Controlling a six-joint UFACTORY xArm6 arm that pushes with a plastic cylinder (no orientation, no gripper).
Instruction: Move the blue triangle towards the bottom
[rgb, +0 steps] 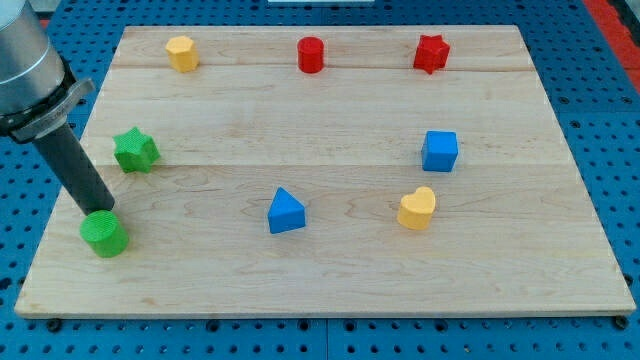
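Note:
The blue triangle (286, 212) lies on the wooden board (330, 270) a little left of centre, toward the view's bottom. My tip (99, 210) is far to its left, at the top edge of a green cylinder (104, 233) near the board's left edge. Whether the tip touches the cylinder I cannot tell. The dark rod slants up to the view's top left.
A green star (135, 150) sits just above and right of my tip. A yellow heart (417, 209) and a blue cube (439, 151) lie to the right. A yellow block (181, 53), a red cylinder (311, 55) and a red star (431, 54) line the top.

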